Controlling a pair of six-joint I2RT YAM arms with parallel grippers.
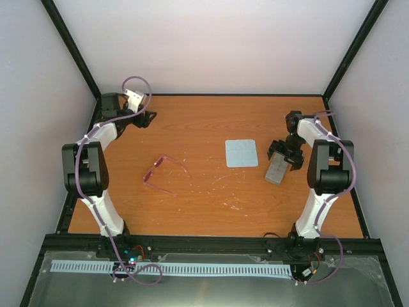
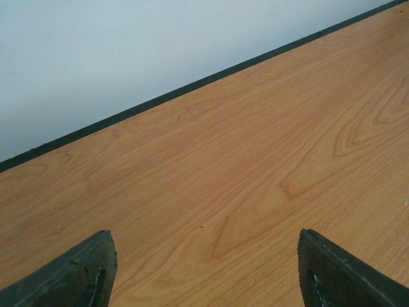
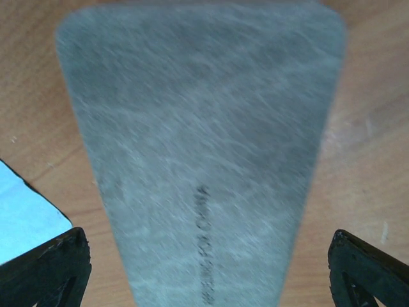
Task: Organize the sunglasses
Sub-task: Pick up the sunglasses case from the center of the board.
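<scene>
Held right pincer (image 1: 284, 155) wide open above the grey case (image 1: 277, 170); held left pincer (image 1: 148, 118) open over bare bench (image 1: 204, 211); saw sunglasses (image 1: 165, 174) lying well apart

Pink sunglasses (image 1: 165, 173), grey case (image 1: 277, 170) (felt-like), pale-blue cloth (image 1: 241, 153).

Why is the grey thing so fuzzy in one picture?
Right wrist view: the grey case fills the frame close up and looks smeared and soft. Left wrist view: the table shows crisp wood grain. Top view: evenly lit, no glare.
</scene>
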